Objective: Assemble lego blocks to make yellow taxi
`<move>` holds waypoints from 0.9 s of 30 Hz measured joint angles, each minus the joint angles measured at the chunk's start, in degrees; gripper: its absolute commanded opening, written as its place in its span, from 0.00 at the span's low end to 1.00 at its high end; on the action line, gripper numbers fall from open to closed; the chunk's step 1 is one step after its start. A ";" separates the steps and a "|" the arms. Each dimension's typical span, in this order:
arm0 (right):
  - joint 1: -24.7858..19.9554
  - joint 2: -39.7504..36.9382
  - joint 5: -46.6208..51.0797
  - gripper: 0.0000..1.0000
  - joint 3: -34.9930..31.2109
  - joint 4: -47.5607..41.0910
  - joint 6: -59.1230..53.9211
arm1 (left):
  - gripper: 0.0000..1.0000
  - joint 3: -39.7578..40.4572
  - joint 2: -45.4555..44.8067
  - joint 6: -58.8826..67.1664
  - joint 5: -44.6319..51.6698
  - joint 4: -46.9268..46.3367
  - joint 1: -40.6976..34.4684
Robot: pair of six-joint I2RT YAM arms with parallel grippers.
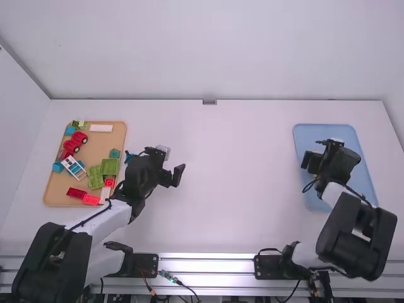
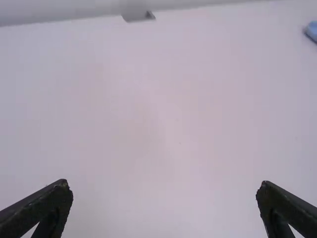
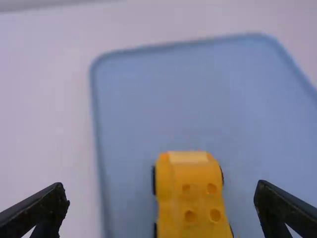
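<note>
taxi (image 3: 190, 198) first: it stands in the blue tray (image 3: 138, 99), and by the look of it the job is nearly or quite finished. the yellow body is in one piece, with dark wheels peeping out at its sides, and round marks, studs or holes, show on top. whether a roof sign or some last brick should go there, i cannot tell.

the right gripper (image 3: 162, 190) is open, its fingers spread wide on either side of the taxi and touching neither flank. so nothing is gripped there. the left gripper (image 2: 164, 183) is open too, with nothing between its fingers, over the white table (image 2: 148, 124) beside the brown tray (image 1: 95, 151).

on that brown tray lie other pieces: a red car (image 1: 79, 137), a green block (image 1: 109, 166), a white block (image 1: 101, 127) and a dark red block (image 1: 76, 192). none is yellow, so i'd judge them spares rather than taxi parts.

if the build is complete, all that is left is to draw the right arm clear, without a finger catching the taxi and tipping it.
</note>
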 measured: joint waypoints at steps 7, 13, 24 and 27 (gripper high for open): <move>8.90 -12.48 0.50 0.99 0.00 -3.39 0.09 | 0.99 1.20 -1.77 -1.97 -2.75 -2.10 0.00; 15.91 -19.32 2.86 0.99 0.00 -5.40 -0.04 | 0.99 15.61 -4.94 -1.07 -3.98 -28.61 0.00; 28.02 -23.74 10.25 0.99 10.12 -31.78 0.79 | 0.99 32.50 -6.40 -5.62 -9.01 -52.02 -0.02; 29.40 -23.67 10.75 0.99 12.76 -34.62 1.09 | 0.99 33.18 -6.40 -6.91 -10.27 -56.02 -0.04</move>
